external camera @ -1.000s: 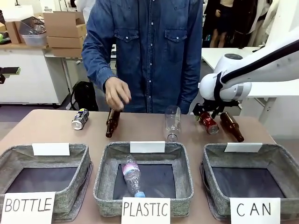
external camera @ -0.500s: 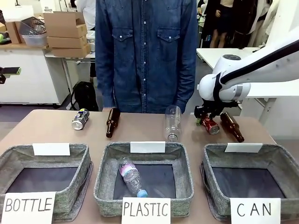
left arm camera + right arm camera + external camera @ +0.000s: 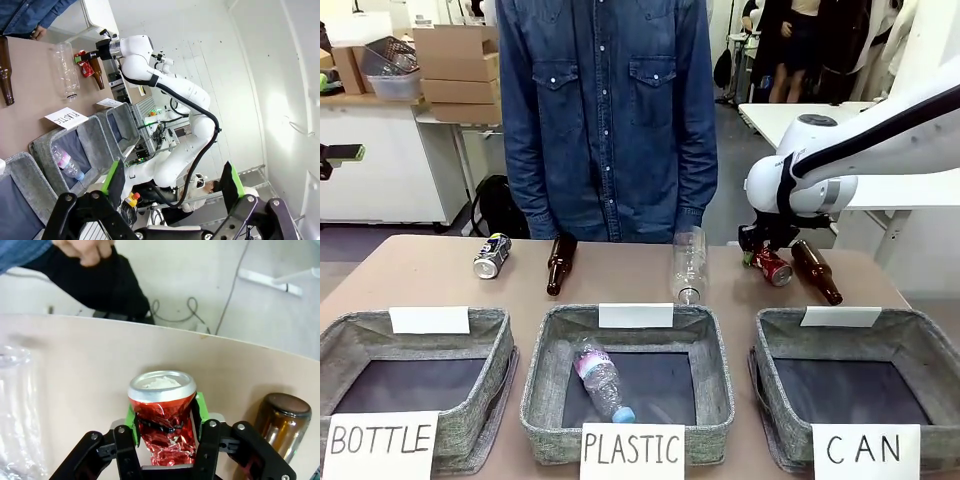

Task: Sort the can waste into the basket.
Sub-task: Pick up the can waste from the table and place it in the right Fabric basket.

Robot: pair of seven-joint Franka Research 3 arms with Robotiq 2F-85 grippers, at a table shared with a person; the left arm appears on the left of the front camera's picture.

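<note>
Your right gripper [image 3: 165, 419] is pinching the red can [image 3: 161, 390] at the far edge of the table [image 3: 620, 280], beside a brown bottle [image 3: 281, 420], behind the CAN basket [image 3: 924, 346]; your left gripper [image 3: 172, 179] is hanging wide open.

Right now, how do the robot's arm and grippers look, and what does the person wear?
The right arm is white with rounded joints, a black cable running along it. The right gripper and left gripper are black with green pads. The person wears a long-sleeved blue denim shirt with snap buttons.
</note>
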